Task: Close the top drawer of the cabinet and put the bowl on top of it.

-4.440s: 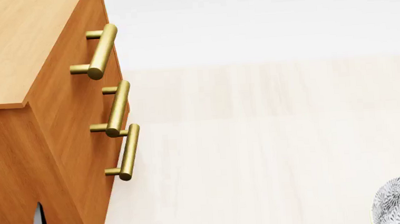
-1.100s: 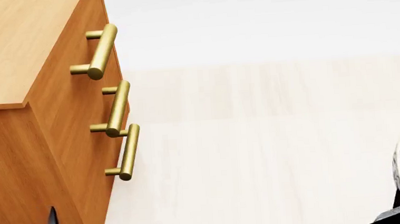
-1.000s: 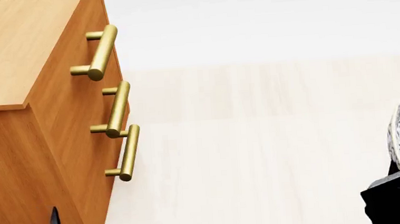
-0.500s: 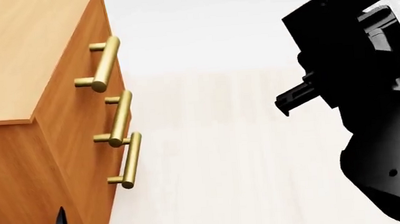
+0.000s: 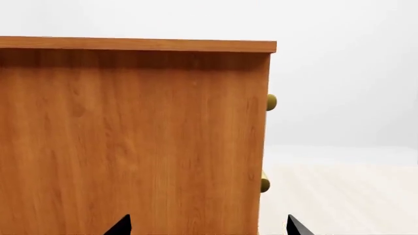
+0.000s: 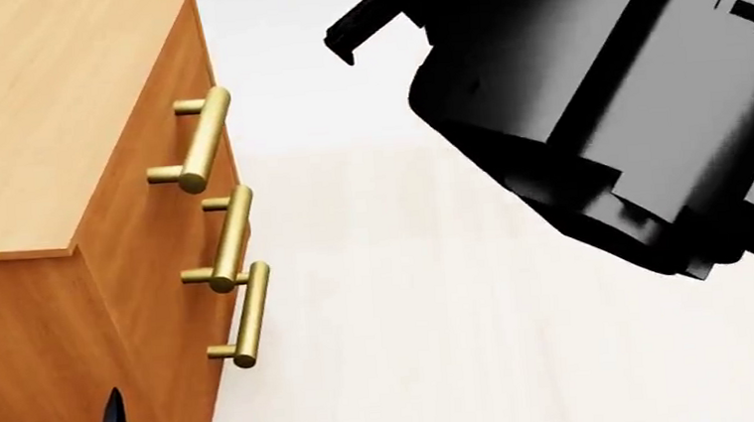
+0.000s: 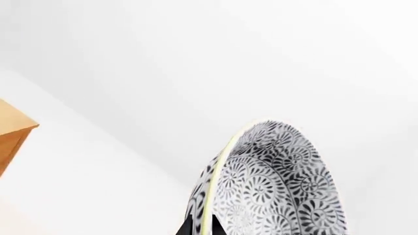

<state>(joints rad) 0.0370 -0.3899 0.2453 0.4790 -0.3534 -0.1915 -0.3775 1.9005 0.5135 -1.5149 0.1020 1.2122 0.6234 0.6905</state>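
My right arm has swung up across the view; its end effector (image 7: 201, 226) grips the bowl (image 7: 271, 183) by the rim, carrying it toward the cabinet (image 6: 39, 115).

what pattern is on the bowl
A dark grey floral-leaf pattern on white, seen best in the right wrist view: the bowl.

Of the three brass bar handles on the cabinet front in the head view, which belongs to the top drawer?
The uppermost brass cylindrical bar handle, just below the orange-brown wooden cabinet's flat top. The other two sit lower down, overlapping each other in this view.
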